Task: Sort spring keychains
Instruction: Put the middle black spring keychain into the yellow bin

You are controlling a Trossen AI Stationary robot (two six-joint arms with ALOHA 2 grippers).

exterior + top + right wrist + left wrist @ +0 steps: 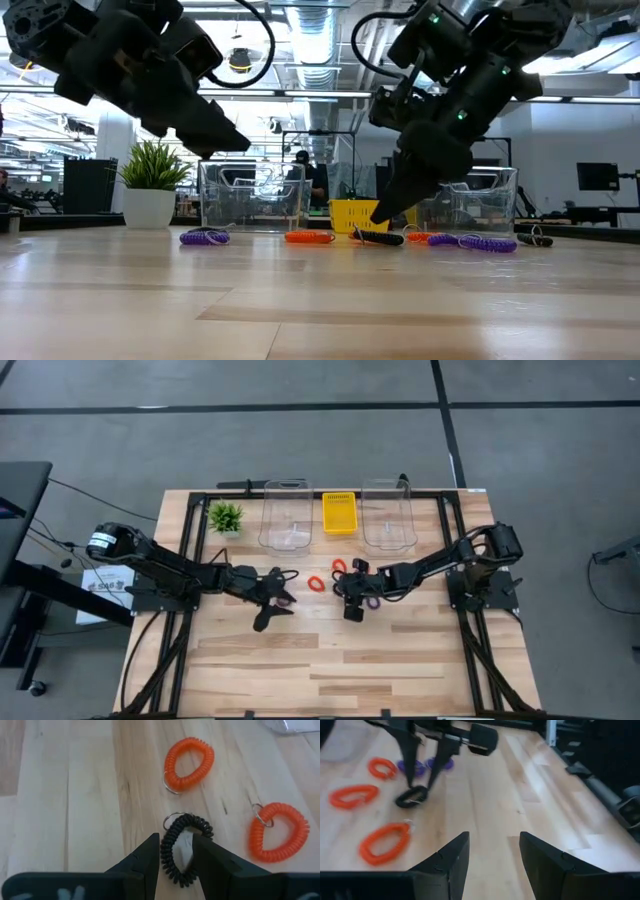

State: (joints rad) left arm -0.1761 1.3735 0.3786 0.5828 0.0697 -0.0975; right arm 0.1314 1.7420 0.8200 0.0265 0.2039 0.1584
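Spring keychains lie flat on the wooden table: red ones (190, 762) (277, 832) (382, 842), purple ones (204, 237) (475, 242) and two black ones (182, 847). My right gripper (176, 845) is open and slants down over a black keychain (380, 238), with one finger on each side of its loop. My left gripper (495, 845) hangs open above a purple keychain at the table's middle left (283, 598), with nothing between its fingers. My right gripper comes at the black keychain from above, slanting down, with its open fingers (147, 855) on either side of the loop's narrow width (170, 857). The keychain lies flat on the table. I cannot tell whether the fingertips touch the coil.
Two clear bins (287, 515) (388, 515) stand at the far edge with a yellow basket (339, 512) between them. A small green plant (225, 517) stands to their left. Bare wood (330, 670) fills the near half of the table.
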